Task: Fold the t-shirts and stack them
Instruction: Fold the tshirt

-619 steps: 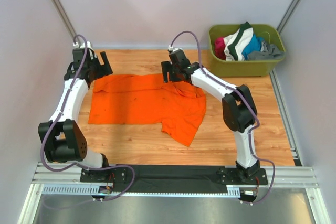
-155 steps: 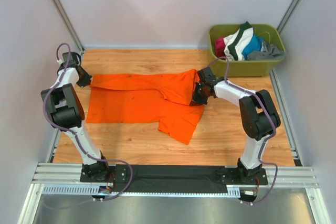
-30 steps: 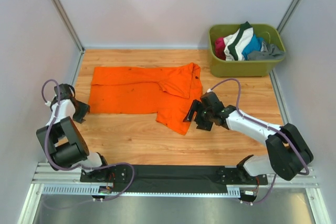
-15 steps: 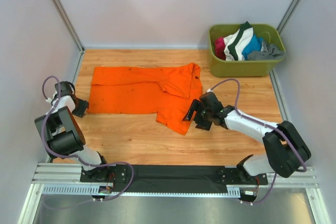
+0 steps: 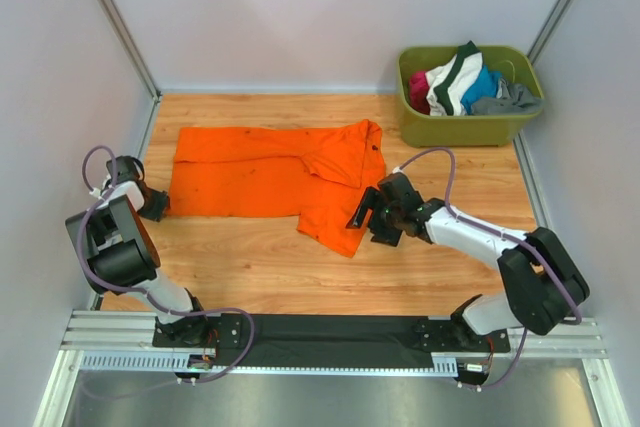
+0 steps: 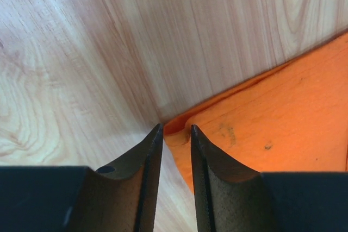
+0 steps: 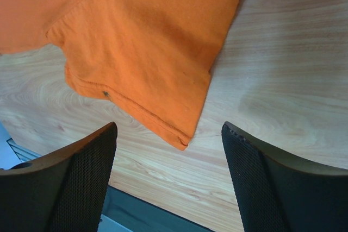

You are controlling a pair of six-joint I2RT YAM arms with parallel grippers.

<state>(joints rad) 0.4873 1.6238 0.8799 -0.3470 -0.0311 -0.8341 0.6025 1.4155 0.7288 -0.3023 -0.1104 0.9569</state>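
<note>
A bright orange t-shirt (image 5: pixel 270 172) lies spread on the wooden table, its right part folded over and a flap reaching toward the near side. My left gripper (image 5: pixel 155 205) sits low at the shirt's left near corner. In the left wrist view that corner of the t-shirt (image 6: pixel 272 112) pokes into the narrow gap between my left gripper's (image 6: pixel 176 130) fingertips, and the jaws are still a little apart. My right gripper (image 5: pixel 368 217) hovers wide open over the flap's near corner. In the right wrist view the hem corner of the t-shirt (image 7: pixel 141 36) lies between my right gripper's (image 7: pixel 168 126) fingers, untouched.
An olive-green tub (image 5: pixel 470 125) at the back right holds a heap of other clothes (image 5: pixel 462 82). White walls close in on the left, back and right. A black rail (image 5: pixel 330 332) runs along the near edge.
The left jaws have narrowed around the shirt's left corner. The right gripper has crept slightly toward the flap's corner, still wide open. The shirt has not moved.
</note>
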